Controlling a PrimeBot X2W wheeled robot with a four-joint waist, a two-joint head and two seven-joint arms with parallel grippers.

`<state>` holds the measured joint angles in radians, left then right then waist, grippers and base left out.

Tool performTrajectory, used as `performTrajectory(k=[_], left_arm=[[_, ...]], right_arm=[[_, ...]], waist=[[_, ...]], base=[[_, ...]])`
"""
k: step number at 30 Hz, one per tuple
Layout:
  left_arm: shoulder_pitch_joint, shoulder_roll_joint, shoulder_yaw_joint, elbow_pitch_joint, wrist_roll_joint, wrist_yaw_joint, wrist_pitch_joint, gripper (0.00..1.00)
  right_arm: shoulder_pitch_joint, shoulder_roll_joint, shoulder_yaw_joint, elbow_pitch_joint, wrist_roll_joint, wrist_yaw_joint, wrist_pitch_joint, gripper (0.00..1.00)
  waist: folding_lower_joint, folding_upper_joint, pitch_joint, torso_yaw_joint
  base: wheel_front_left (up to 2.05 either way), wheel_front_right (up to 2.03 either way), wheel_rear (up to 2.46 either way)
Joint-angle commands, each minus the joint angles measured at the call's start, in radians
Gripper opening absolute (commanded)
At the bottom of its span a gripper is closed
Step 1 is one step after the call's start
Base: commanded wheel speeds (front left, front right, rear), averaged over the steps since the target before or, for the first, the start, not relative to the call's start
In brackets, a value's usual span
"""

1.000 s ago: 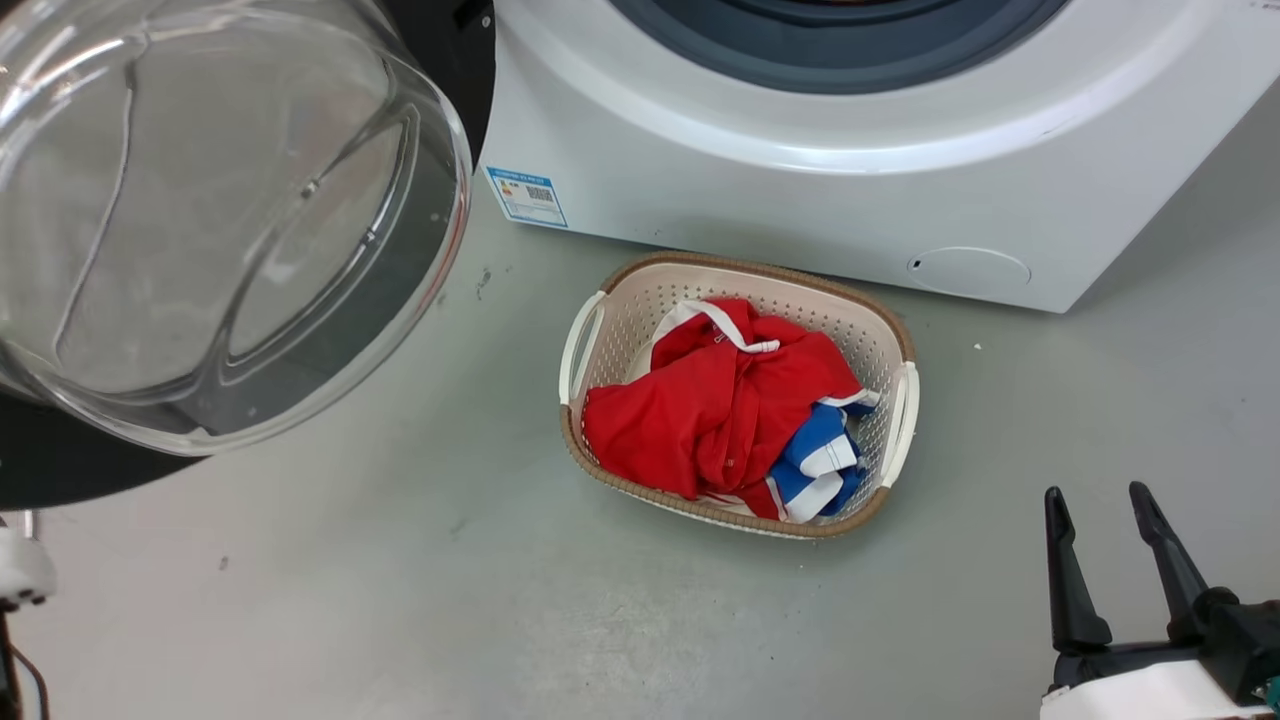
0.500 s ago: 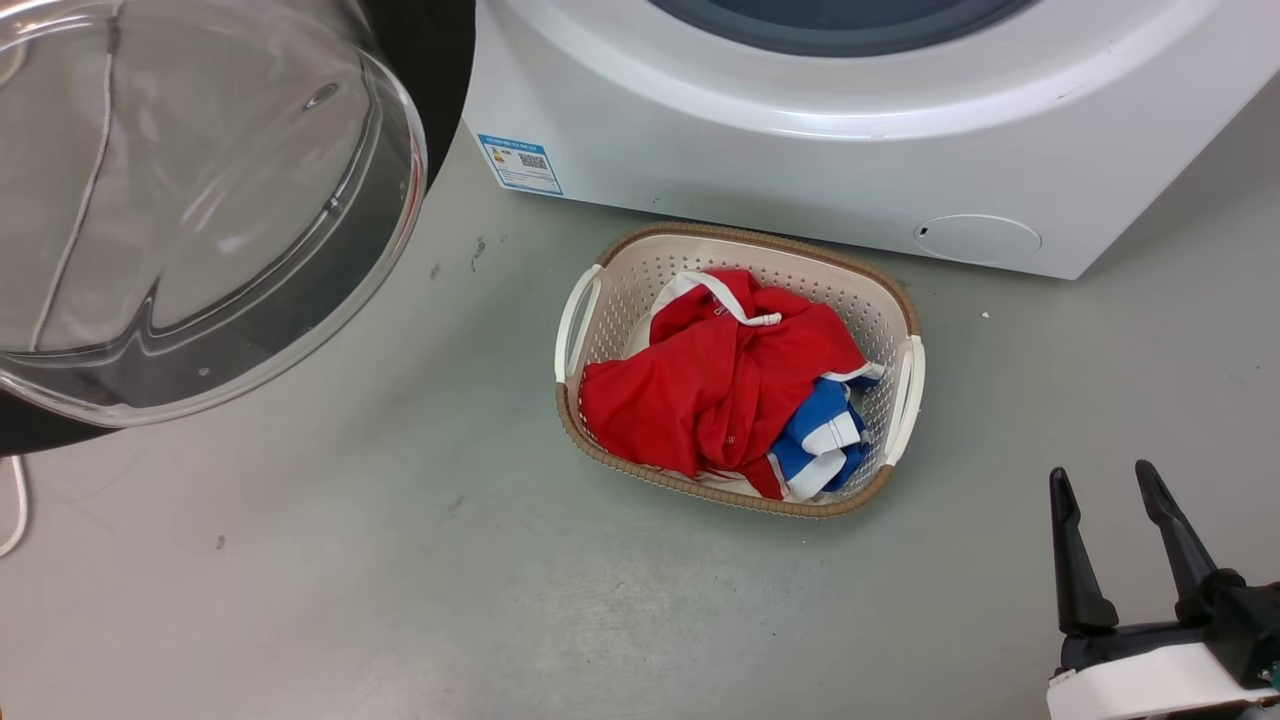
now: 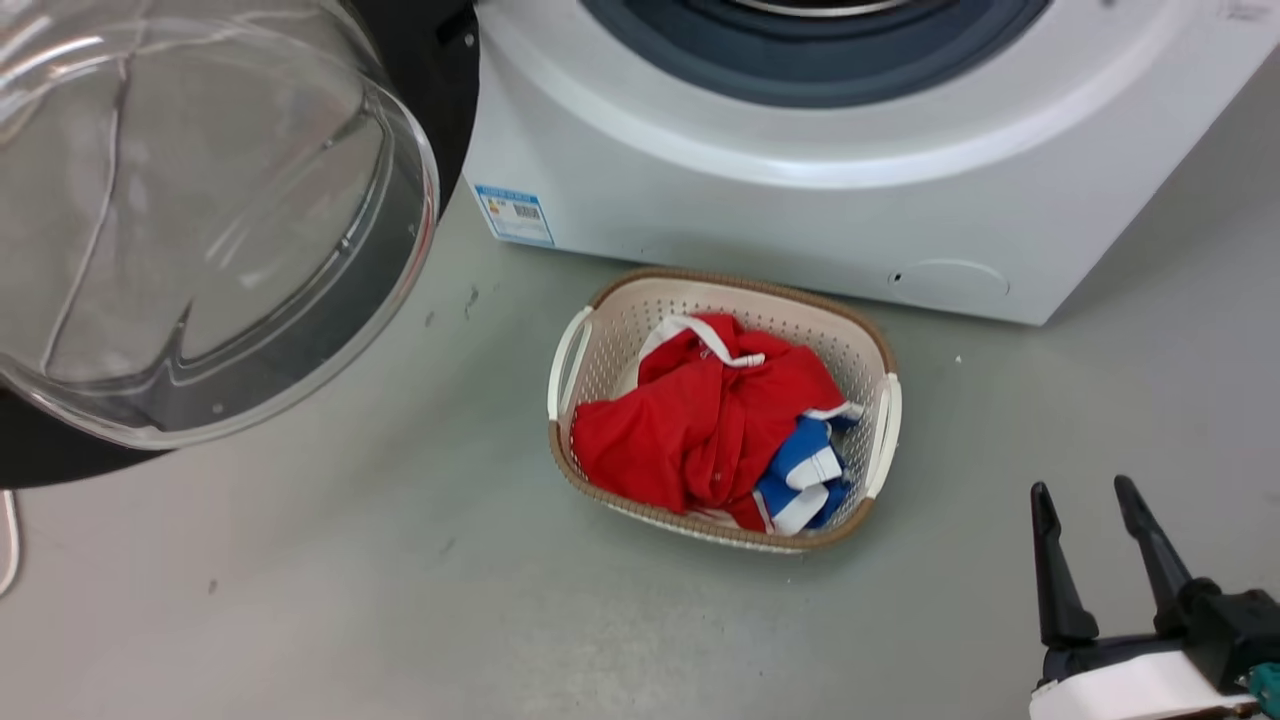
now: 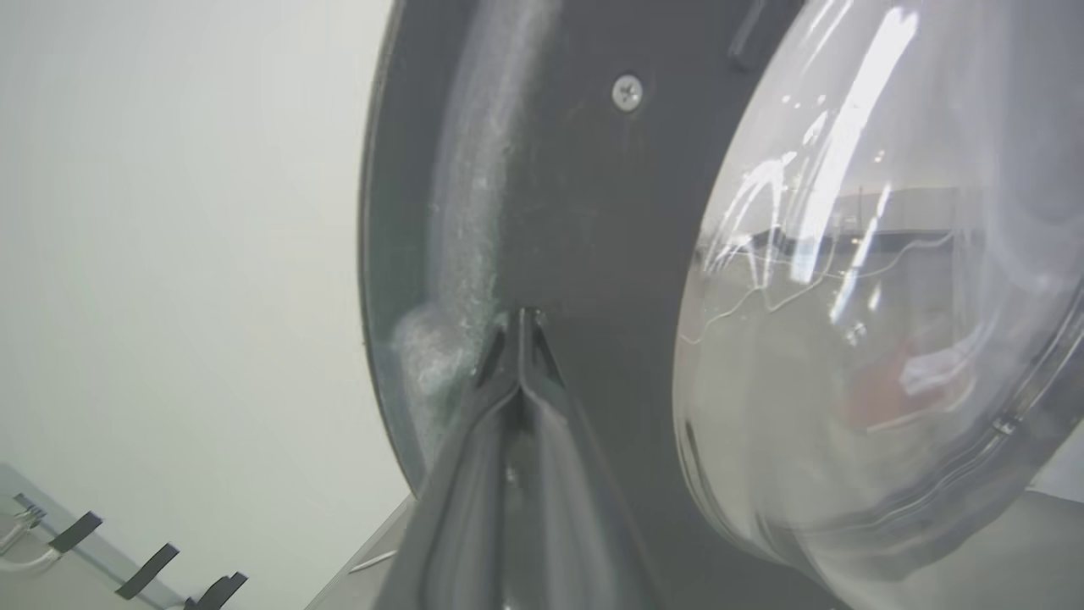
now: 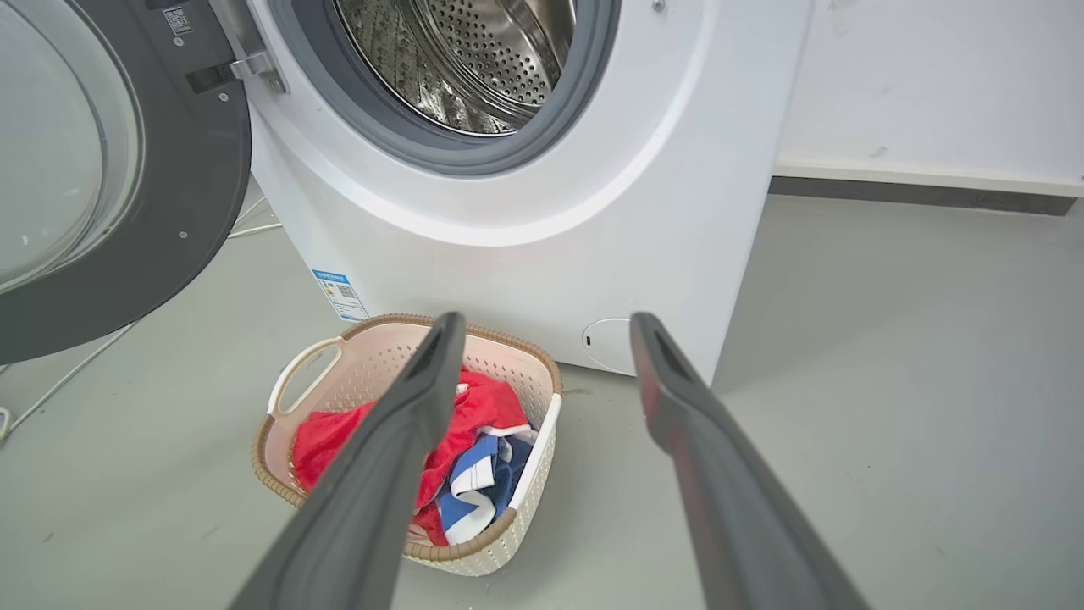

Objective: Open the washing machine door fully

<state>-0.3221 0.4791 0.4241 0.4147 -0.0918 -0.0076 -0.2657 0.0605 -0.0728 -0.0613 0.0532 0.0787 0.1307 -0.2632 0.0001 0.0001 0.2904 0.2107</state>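
Note:
The washing machine door (image 3: 200, 220) stands swung out at the upper left of the head view, its clear glass bowl bulging toward me from the black disc. The white washing machine (image 3: 750, 220) shows its grey rubber ring and, in the right wrist view, its steel drum (image 5: 474, 59). My left gripper (image 4: 518, 326) is shut, its tips against the door's (image 4: 593, 212) black inner face beside the bowl (image 4: 864, 339). My right gripper (image 3: 1082, 487) hangs open and holds nothing at the lower right, well away from the door (image 5: 186, 169).
A cream laundry basket (image 3: 570, 360) with red and blue clothes (image 3: 700, 420) sits on the grey floor in front of the machine. A white cable (image 5: 76, 373) runs on the floor under the door. A wall (image 5: 931, 85) stands to the machine's right.
The head camera dipped and came back up, shifting the whole picture. The door's bowl now sits slightly further left of the machine's corner. The right gripper stays open.

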Motion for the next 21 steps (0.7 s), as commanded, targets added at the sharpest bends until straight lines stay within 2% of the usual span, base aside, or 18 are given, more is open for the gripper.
performTrajectory(k=[1,12,21], left_arm=[[0.03,-0.006,0.005,-0.033,0.014,-0.001,0.002,0.0],[0.126,-0.05,-0.048,-0.284,0.072,-0.04,0.003,0.0],[0.19,-0.138,-0.173,-0.409,0.096,-0.061,0.003,0.0]], right_arm=[[0.011,0.007,0.004,0.005,0.002,0.0,-0.002,1.0],[0.051,0.021,0.011,0.013,0.011,0.0,-0.002,1.0],[0.078,0.023,0.013,-0.029,0.022,0.0,-0.002,1.0]], waist=[[-0.0001,-0.0001,-0.044,-0.003],[-0.0001,-0.0001,-0.163,-0.012],[-0.0001,-0.0001,-0.227,-0.056]], base=[[0.0,0.0,0.0],[0.0,0.0,0.0],[0.0,0.0,0.0]])
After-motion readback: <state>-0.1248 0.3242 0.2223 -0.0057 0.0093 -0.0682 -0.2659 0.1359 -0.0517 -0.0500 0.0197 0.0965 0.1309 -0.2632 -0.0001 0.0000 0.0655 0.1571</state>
